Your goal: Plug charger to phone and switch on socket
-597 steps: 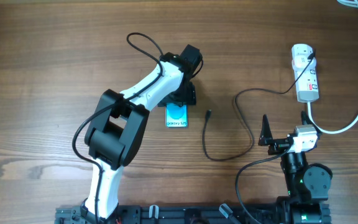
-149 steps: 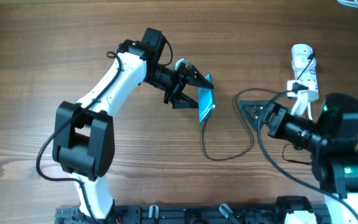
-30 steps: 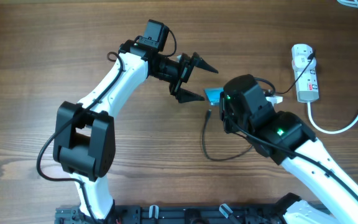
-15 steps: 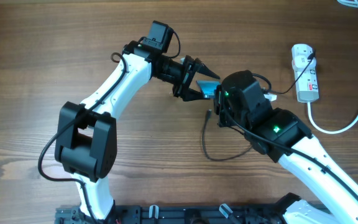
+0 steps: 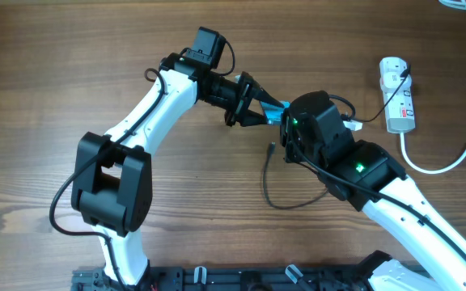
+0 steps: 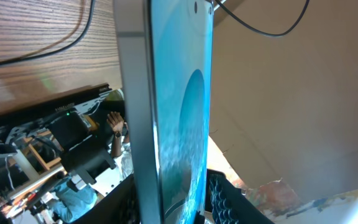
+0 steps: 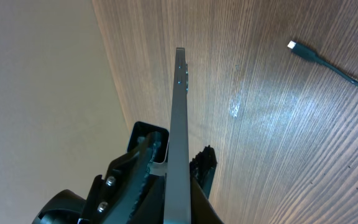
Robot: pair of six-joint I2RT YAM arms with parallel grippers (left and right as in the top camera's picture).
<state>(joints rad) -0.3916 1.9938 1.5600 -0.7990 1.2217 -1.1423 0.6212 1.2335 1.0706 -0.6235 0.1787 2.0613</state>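
The left gripper (image 5: 259, 105) is closing on the phone (image 5: 277, 112), which stands edge-on between its two black fingers (image 6: 224, 198). The right gripper (image 5: 290, 123) is closed on the phone. The charger (image 5: 266, 174) lies on the table (image 5: 55, 81), with its tip near the phone but apart from it.

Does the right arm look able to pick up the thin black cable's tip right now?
Probably not yet: the right pincer is closed on the phone, though the charger tip lies uncovered nearby.
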